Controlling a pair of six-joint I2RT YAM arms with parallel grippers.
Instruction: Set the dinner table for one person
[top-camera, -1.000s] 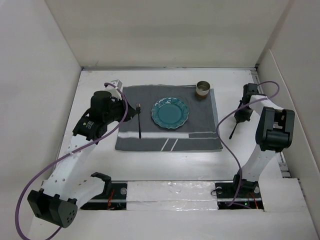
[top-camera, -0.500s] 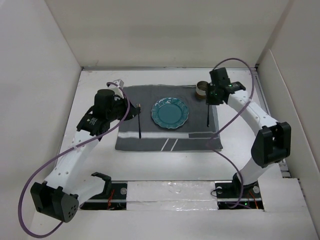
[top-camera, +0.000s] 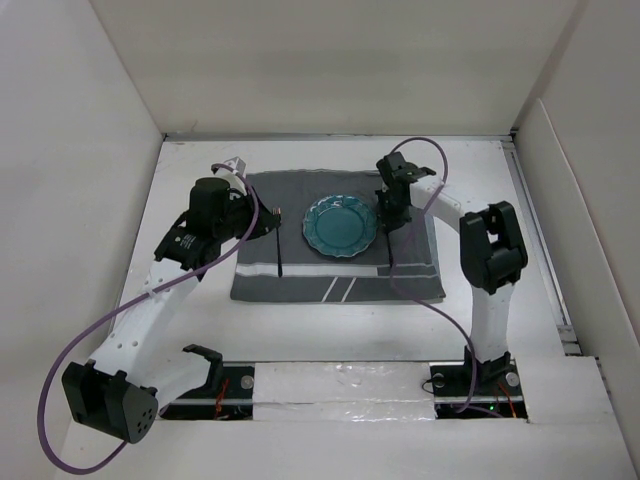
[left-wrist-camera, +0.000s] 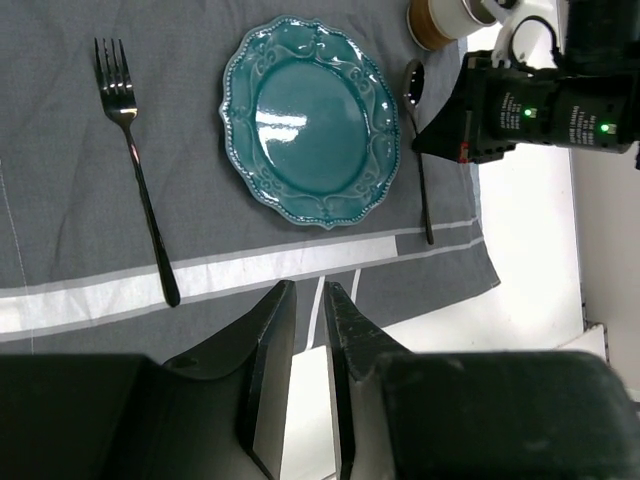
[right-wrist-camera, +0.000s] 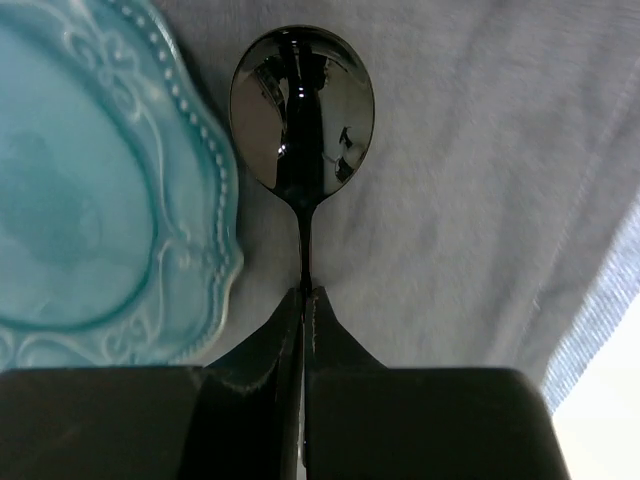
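A teal plate (top-camera: 340, 225) sits in the middle of the dark grey striped mat (top-camera: 300, 282) on the white dinner table (top-camera: 330, 325). A black fork (top-camera: 279, 245) lies on the mat left of the plate. My right gripper (top-camera: 391, 222) is shut on the neck of a black spoon (right-wrist-camera: 302, 105), held low over the mat just right of the plate (right-wrist-camera: 80, 200). The spoon (left-wrist-camera: 418, 150) points its bowl away from me. My left gripper (left-wrist-camera: 308, 288) is slightly open and empty, hovering over the mat's left part near the fork (left-wrist-camera: 135, 170).
A tan cup (left-wrist-camera: 440, 18) stands at the mat's far right corner, hidden behind my right arm in the top view. White walls enclose the table on the left, back and right. A purple cable loops over my right arm (top-camera: 420, 150).
My right arm has swung left from the table's right side, carrying the spoon past the cup to just right of the plate. My left arm has barely moved.
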